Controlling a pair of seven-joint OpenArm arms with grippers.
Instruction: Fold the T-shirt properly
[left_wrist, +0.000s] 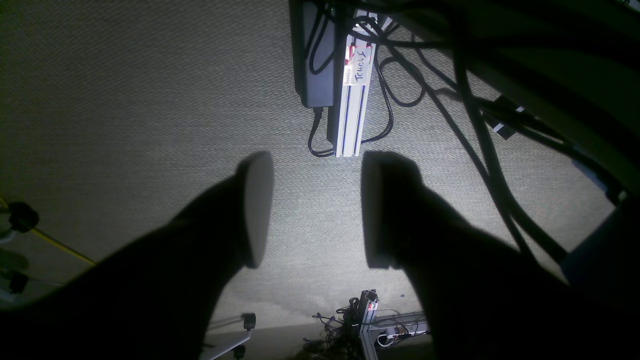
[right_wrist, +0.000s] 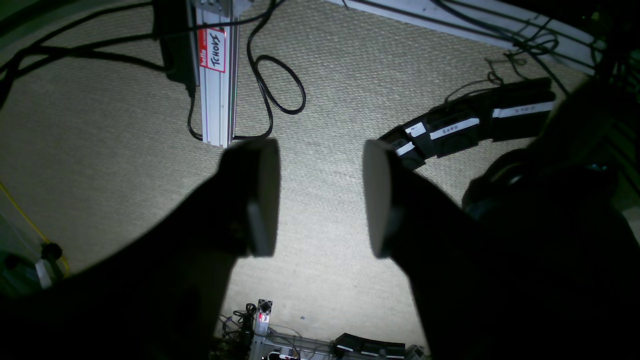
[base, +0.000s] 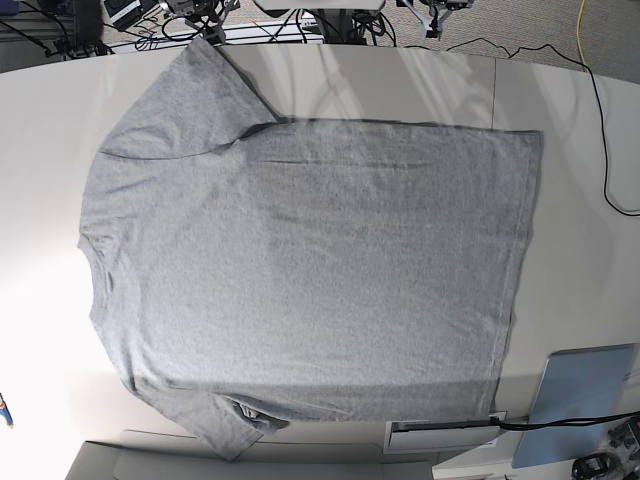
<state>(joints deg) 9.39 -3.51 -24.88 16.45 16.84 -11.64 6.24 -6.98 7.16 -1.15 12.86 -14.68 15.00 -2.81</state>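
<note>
Carpet and cables are seen past the left gripper (left_wrist: 315, 210), jaws part open, nothing held. Same for the right gripper (right_wrist: 320, 197): parted partway over carpet and cables. From the base, the shirt (base: 310, 270) is spread flat on the table (base: 40, 130), probably ready for folding, untouched.

Grey-blue panel (base: 580, 400) runs off the base view's lower right edge.

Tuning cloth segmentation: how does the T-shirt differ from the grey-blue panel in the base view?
The T-shirt is heather grey and soft, with wrinkles; the panel is bluish, smooth and rigid-looking. The T-shirt covers most of the table; the panel is much smaller, at the table's corner. Both lie flat.
</note>
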